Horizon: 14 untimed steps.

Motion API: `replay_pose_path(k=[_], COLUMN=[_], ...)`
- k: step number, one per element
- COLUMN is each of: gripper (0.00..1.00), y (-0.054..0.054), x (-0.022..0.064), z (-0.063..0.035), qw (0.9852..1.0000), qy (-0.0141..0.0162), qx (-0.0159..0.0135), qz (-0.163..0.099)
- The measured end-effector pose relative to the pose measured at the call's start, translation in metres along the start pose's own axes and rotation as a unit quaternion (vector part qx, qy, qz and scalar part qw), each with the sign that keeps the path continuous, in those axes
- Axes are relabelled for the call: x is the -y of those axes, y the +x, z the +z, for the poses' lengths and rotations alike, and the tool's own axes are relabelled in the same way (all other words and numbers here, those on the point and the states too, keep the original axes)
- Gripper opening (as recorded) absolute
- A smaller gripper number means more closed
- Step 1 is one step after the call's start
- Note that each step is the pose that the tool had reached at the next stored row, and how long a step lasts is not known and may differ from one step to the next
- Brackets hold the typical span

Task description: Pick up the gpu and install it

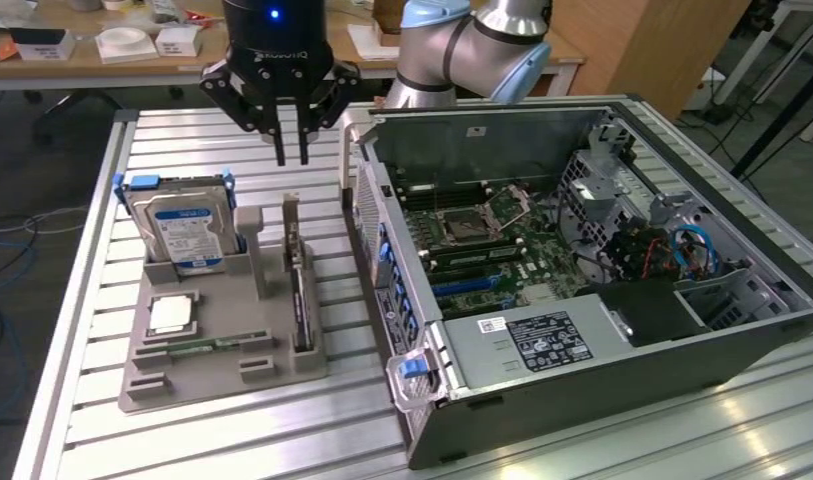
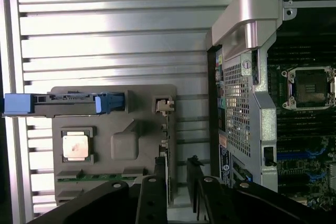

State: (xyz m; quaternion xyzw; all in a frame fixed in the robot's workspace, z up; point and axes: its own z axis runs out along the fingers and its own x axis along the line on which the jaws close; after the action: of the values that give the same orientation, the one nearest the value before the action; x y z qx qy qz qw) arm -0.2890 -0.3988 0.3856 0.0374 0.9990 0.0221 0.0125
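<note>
Grey tray (image 1: 179, 375) holds the gpu (image 1: 297, 280), standing on its thin edge beside the computer case (image 1: 620, 370). The gripper (image 1: 291, 160) hangs above its far end, fingers a little apart, holding nothing.

At the wrist, the gpu (image 2: 166, 174) runs lengthwise between the two fingers.

The gpu (image 1: 297, 290) stands on edge in the gray tray (image 1: 179, 388), so it shows as a thin strip. Neither of its faces can be made out, and its lower edge is sunk in the slot. In the wrist view the fingers of the hand (image 2: 177, 163) run off the picture's edge at their bases, and its black linkage covers one end of the memory stick (image 2: 89, 178). The arm (image 1: 460, 40) is cut off at the exterior view's top. The print on the power supply label (image 1: 550, 340) is too small to read.
</note>
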Motion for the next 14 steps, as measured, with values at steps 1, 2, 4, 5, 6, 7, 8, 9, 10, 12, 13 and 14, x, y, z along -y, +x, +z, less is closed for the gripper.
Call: replay_pose_path(k=[1, 2, 4, 5, 6, 7, 8, 9, 10, 12, 13, 14], gripper=[0.29, 0.35, 0.41, 0.41, 0.41, 0.41, 0.41, 0.41, 0.41, 0.41, 0.41, 0.41], y=[0.0, 0.0, 0.0, 0.0, 0.0, 0.0, 0.0, 0.0, 0.0, 0.0, 0.0, 0.0001], x=[0.0, 0.0, 0.0, 0.0, 0.0, 0.0, 0.0, 0.0, 0.0, 0.0, 0.0001, 0.0001], z=[0.0, 0.0, 0.0, 0.0, 0.0, 0.0, 0.0, 0.0, 0.0, 0.0003, 0.0006, 0.0008], qw=[1.0, 1.0, 1.0, 1.0, 1.0, 1.0, 1.0, 1.0, 1.0, 1.0, 1.0, 1.0], qy=[0.0, 0.0, 0.0, 0.0, 0.0, 0.0, 0.0, 0.0, 0.0, 0.0, 0.0, 0.0], qx=[0.0, 0.0, 0.0, 0.0, 0.0, 0.0, 0.0, 0.0, 0.0, 0.0, 0.0, 0.0], qz=[0.0, 0.0, 0.0, 0.0, 0.0, 0.0, 0.0, 0.0, 0.0, 0.0, 0.0, 0.0])
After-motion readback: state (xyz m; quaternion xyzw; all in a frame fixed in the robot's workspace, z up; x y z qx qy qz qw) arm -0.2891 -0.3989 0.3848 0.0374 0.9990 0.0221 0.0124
